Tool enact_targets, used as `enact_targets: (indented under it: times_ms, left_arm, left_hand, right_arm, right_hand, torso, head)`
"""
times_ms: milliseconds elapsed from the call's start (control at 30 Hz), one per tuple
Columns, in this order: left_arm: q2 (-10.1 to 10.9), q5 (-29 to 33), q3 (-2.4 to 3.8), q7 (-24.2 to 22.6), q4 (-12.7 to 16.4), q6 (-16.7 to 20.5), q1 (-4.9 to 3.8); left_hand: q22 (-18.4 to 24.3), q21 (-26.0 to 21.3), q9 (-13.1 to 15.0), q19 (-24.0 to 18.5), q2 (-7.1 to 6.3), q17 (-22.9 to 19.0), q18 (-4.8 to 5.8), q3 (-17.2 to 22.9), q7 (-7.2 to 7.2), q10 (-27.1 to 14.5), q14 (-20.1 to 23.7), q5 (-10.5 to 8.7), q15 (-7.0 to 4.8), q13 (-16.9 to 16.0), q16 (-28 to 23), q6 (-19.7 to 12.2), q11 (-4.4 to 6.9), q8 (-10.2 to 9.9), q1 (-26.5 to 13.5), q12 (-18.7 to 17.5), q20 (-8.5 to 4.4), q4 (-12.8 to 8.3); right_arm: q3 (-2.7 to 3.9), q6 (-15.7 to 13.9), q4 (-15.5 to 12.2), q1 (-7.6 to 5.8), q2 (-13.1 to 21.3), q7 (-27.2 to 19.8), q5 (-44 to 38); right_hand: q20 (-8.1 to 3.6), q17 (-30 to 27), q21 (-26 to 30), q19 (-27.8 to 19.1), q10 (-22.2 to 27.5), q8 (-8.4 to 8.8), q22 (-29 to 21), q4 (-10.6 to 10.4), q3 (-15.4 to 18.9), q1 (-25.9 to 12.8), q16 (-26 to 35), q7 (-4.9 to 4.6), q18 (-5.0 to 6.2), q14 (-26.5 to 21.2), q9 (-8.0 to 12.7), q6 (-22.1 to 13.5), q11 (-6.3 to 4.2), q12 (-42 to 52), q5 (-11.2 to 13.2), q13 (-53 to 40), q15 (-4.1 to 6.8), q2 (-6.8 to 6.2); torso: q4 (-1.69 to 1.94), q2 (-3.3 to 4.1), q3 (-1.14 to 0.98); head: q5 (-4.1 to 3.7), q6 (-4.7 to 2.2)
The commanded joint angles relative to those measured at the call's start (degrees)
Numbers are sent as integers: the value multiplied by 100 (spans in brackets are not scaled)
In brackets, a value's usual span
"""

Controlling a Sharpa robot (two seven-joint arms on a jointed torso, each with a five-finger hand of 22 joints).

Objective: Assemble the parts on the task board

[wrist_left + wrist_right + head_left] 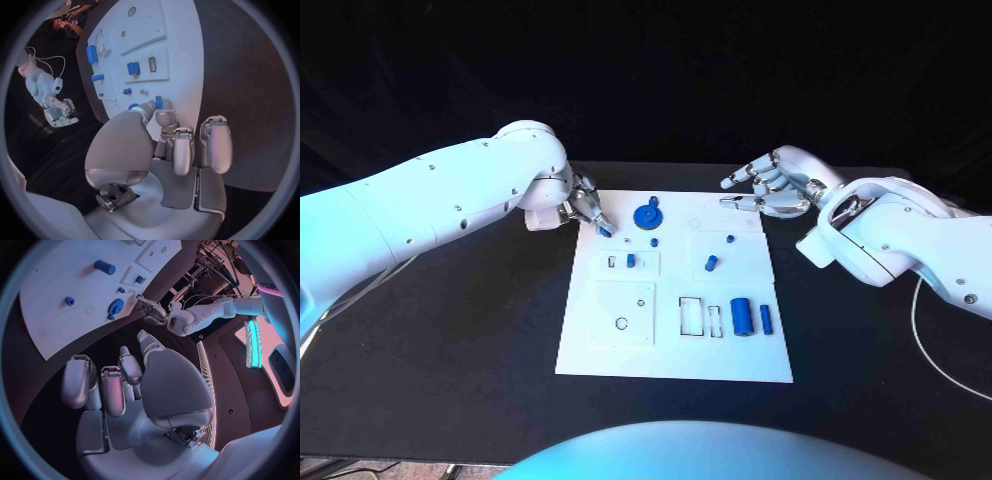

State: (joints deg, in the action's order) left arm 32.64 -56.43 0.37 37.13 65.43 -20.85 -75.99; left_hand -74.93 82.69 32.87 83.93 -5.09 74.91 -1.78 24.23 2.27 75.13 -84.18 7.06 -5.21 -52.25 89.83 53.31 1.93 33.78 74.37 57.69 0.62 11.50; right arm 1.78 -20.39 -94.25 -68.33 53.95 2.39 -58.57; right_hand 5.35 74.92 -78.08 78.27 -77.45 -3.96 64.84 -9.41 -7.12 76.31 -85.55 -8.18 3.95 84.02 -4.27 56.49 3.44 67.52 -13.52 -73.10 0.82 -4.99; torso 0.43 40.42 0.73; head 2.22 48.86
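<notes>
While left robot hand [584, 212] pinches (fingertips) blue part [604, 231]

The left hand [578, 207] is reaching in from the left and pinching something small and blue in its fingertips. The right hand [773, 186] is hovering, fingers spread, holding nothing.

one white task board [675, 360] lies on one black surface [444, 380]. two hands are there: the left hand [577, 208] and the right hand [769, 185]. blue parts on the board: one gear [648, 216], two cylinders lying [741, 317] side by side, one small block [630, 260], one slanted peg [711, 263].
</notes>
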Motion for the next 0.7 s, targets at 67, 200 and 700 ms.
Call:
enact_targets:
  times_ms: [67, 200, 700]
  left_arm:
    - [206, 226, 1, -152, 413, 464, -4]
    - [417, 185, -3, -385, 795, 604, 5]
    - [823, -332, -85, -525, 1532, 1023, 243]
  left_hand:
    - [-934, -11, 17, 363, -29, 1509, -11, 909, 2, 66, -582, -2, -4, -21, 17, 23, 2, 44, -74, 51, 19, -853]
    - [-939, -6, 26, 365, -52, 1509, -10, 942, -2, 77, -582, -6, -6, -23, 17, 31, 6, 50, -93, 58, 16, -872]
    - [-975, 38, 40, 382, -100, 1509, 1, 1001, -12, 117, -582, -9, -10, -52, 17, 60, 14, 60, -120, 95, 13, -907]
  right_arm:
    - [0, 61, -4, 8, 4, -55, -24]
    - [0, 65, -2, 12, -1, -58, -19]
    - [-1, 82, -10, 43, 6, -57, -10]
  right_hand:
    - [-33, 777, 21, -17, -38, -22, -6, -11, 6, -50, 19, -13, 100, 434, -5, 36, -16, 28, -21, -10, 21, 27]
    - [-33, 777, 21, -17, -38, -22, -6, -11, 6, -50, 19, -13, 100, 434, -5, 36, -16, 28, -21, -10, 21, 27]
    - [-34, 771, 21, -16, -34, -22, -5, -13, 9, -50, 23, -13, 100, 433, -5, 37, -17, 21, -23, -4, 22, 28]
  torso:
    - [26, -28, -3]
    - [27, -31, 4]
    - [53, -41, 6]
  head:
    - [-31, 25]
    - [-39, 19]
    - [-34, 68]
